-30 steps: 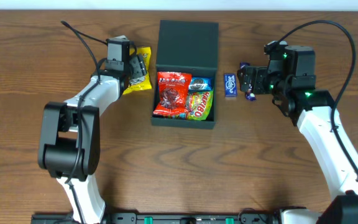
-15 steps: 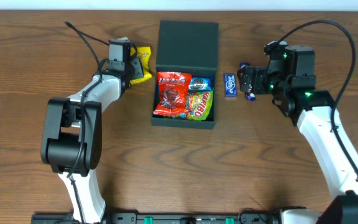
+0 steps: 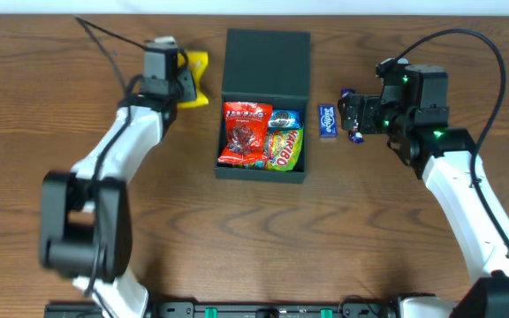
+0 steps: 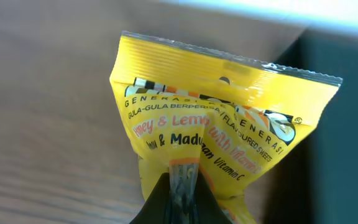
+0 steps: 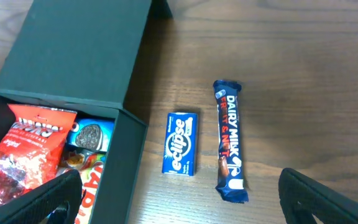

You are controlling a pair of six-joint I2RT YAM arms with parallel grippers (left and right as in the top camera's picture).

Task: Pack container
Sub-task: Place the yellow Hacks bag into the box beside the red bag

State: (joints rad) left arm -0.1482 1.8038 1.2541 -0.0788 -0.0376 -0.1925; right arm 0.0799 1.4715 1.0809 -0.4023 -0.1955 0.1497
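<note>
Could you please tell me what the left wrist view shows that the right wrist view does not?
Only left wrist: a yellow honey-lemon candy packet pinched by the left gripper. Only right wrist: the Eclipse box, the Dairy Milk bar, and snacks inside the container. Both: the dark container and the wooden table.

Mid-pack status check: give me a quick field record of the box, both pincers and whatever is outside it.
Container: dark teal-green square box, lid open
Inside: red snack packet, Oreo pack, green Haribo packet
Left pincer: shut on yellow honey-lemon candy packet, beside the lid
Right pincer: open, holding nothing
Outside, under right pincer: blue Eclipse gum pack, dark blue Dairy Milk bar, both lying flat
</note>
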